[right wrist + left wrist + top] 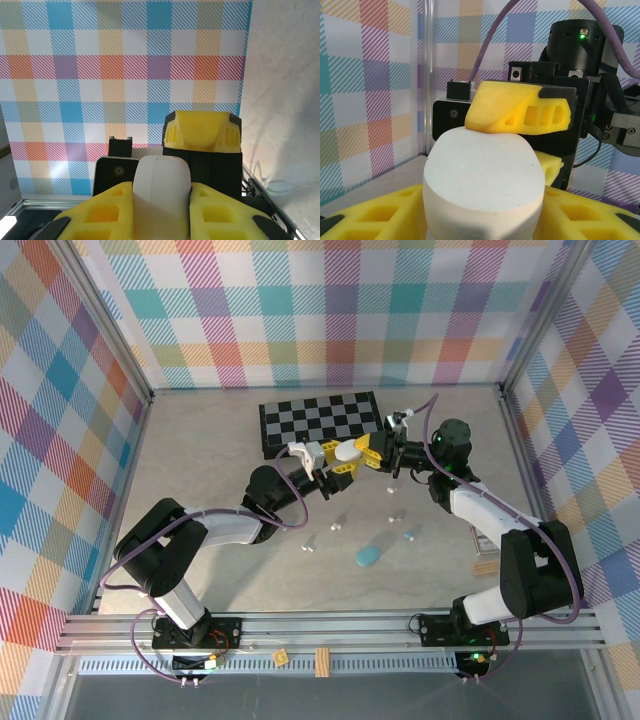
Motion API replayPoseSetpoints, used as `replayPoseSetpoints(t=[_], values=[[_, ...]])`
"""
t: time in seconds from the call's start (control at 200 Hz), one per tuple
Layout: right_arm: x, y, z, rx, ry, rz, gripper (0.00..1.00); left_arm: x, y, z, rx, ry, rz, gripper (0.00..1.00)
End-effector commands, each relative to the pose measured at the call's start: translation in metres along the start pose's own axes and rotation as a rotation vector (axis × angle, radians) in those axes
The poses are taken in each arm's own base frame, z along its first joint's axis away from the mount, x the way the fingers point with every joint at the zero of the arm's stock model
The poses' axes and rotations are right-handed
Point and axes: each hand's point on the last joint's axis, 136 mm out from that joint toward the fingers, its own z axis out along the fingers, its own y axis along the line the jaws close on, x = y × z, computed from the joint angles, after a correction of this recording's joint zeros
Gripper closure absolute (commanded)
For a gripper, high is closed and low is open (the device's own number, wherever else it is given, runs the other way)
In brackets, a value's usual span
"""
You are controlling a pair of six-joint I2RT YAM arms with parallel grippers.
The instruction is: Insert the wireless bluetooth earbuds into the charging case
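Just before the checkerboard [320, 420], left tool [338, 458] closes on and right tool [371, 453] clamps the raised white charging case [351, 450], presumably to pass it from right to left, while earbuds [397, 515] lie on the tabletop [200, 460] farther from that board.

Plaid walls [330, 310] (pastel checks), grey tabletop [200, 460], aluminium frame [330, 625].

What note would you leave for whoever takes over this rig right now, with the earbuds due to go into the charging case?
Left tool: half open, closing on the white case, held above the table.
Right tool: shut on the same case's other end.
Earbuds: loose on the table, near the blue case.
Done: case lifted; it looks closed.
Left: open it and seat the earbuds.
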Motion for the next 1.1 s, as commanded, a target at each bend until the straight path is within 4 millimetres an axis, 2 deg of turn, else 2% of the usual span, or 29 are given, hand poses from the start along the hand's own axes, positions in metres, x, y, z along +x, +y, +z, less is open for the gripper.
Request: replayPoseSetpoints(t=[0.0,0.11,0.28,0.37,0.605,0.665,0.805,0.965,1.095], values=[[0.0,-0.002,0.0,-0.007,0.0,-0.016,0.81,-0.022,-0.014,0.005,0.055,-0.072,0.025,0.48],[0.0,-0.002,0.0,-0.006,-0.003,-0.016,0.81,-0.022,-0.013,0.006,0.056,-0.072,0.021,0.55],[0.0,-0.005,0.0,0.006,-0.004,-0.015,0.8,-0.022,-0.015,0.007,0.068,-0.071,0.016,0.56],[0.0,-0.005,0.0,0.008,-0.004,-0.015,0.77,-0.022,-0.017,0.007,0.074,-0.071,0.02,0.62],[-0.001,-0.008,-0.003,0.065,-0.038,-0.035,0.53,-0.014,-0.024,0.002,0.113,-0.048,0.045,0.62],[0.001,-0.004,-0.004,0.082,-0.043,-0.068,0.41,-0.012,-0.025,-0.001,0.116,-0.042,0.054,0.62],[0.004,0.005,-0.014,0.194,-0.093,-0.244,0.2,-0.009,-0.026,-0.011,0.13,-0.025,0.072,0.62],[0.013,0.027,-0.025,0.29,-0.11,-0.576,0.08,-0.007,-0.025,-0.027,0.172,-0.001,0.055,0.62],[0.027,0.033,-0.03,0.412,-0.06,-0.865,0.0,-0.008,-0.024,-0.039,0.213,0.018,0.034,0.62]])
